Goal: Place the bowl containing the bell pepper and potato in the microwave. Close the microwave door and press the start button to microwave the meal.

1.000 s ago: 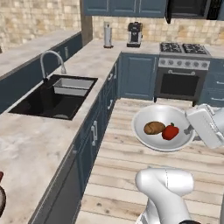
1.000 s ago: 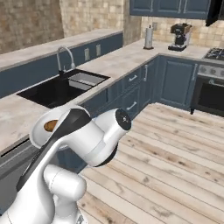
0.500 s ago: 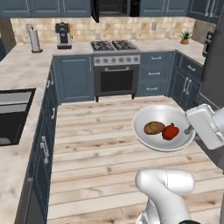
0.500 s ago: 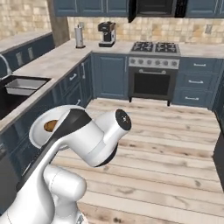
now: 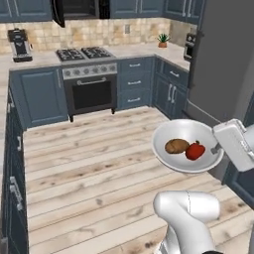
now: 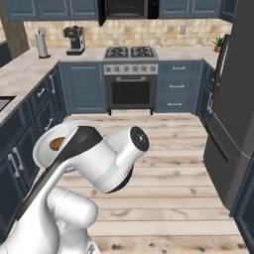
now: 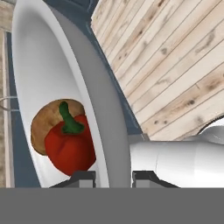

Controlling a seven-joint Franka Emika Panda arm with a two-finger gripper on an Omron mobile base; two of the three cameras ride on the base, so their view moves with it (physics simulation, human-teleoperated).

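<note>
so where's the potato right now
In the left base view the potato lies in the white bowl, just left of the bell pepper, carried by the gripper above the wooden floor.

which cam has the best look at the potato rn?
Left base view: the potato lies whole and unblocked in the bowl, beside the bell pepper. In the hand view the pepper covers its lower right part, leaving much of it in sight. In the right base view only a brown sliver peeks past the arm.
</note>
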